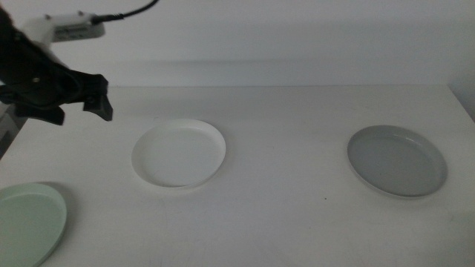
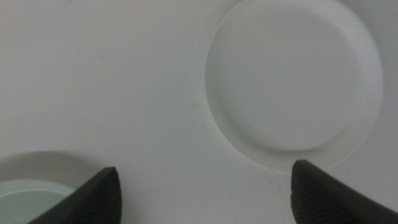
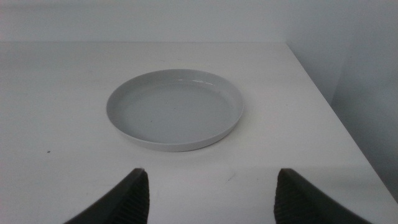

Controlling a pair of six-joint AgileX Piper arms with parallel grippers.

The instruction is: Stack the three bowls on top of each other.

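Three bowls lie apart on the white table (image 1: pixel 282 215). The white bowl (image 1: pixel 179 153) is left of centre, the grey bowl (image 1: pixel 397 160) is at the right, and the pale mint green bowl (image 1: pixel 28 221) is at the front left corner. My left gripper (image 1: pixel 78 110) hangs open above the table's back left, empty. Its wrist view shows the white bowl (image 2: pixel 293 81) and an edge of the green bowl (image 2: pixel 31 198) beyond the left gripper (image 2: pixel 205 194). My right gripper (image 3: pixel 208 199) is open and empty, a short way from the grey bowl (image 3: pixel 175 109); it is out of the middle view.
The table's right edge (image 3: pixel 323 106) runs close beside the grey bowl. A pale wall stands behind the table. The left arm's white link and cable (image 1: pixel 63 30) rise at the back left.
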